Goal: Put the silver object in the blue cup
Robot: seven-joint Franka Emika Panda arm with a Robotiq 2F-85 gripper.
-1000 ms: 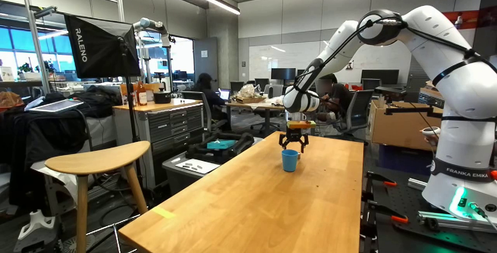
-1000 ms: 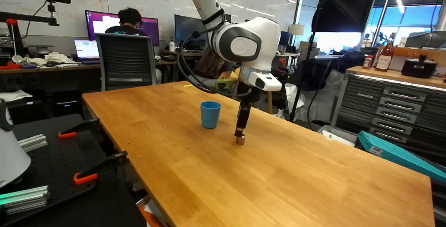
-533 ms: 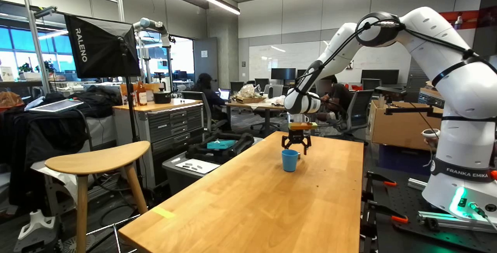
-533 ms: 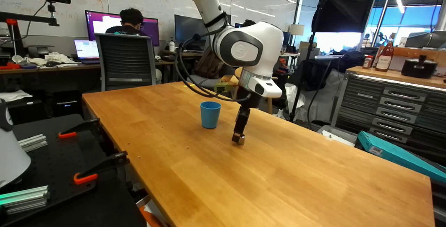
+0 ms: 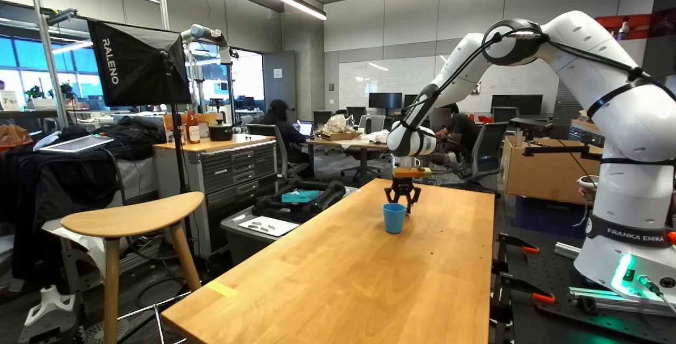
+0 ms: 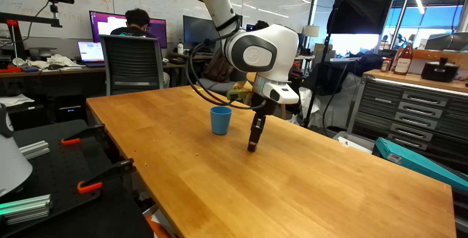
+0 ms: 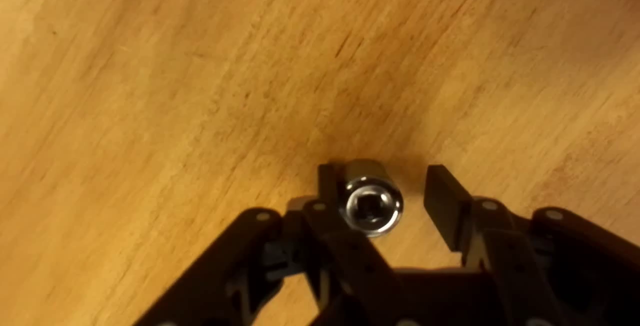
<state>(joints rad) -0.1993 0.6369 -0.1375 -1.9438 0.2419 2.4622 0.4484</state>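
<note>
The silver object (image 7: 372,208) is a small shiny metal cylinder with a square hole in its top. It stands upright on the wooden table, between my gripper's fingers (image 7: 384,188) in the wrist view. The left finger is against it or very close; a gap shows on the right side. My gripper is partly open. In an exterior view my fingertips (image 6: 252,146) are down at the table and hide most of the silver object. The blue cup (image 6: 220,121) stands upright nearby. In an exterior view the cup (image 5: 393,220) is in front of my gripper (image 5: 402,206).
The long light-wood table (image 5: 369,280) carries the cup and the silver object. Black clamps with orange tips (image 6: 89,187) sit along the robot-side edge. A wooden stool (image 5: 132,217) and a grey bin with a teal box (image 5: 300,196) stand beside the table.
My gripper has come down to the table, and its fingers now stand on both sides of the silver object. The fingers have drawn closer together. The cup has not moved.
</note>
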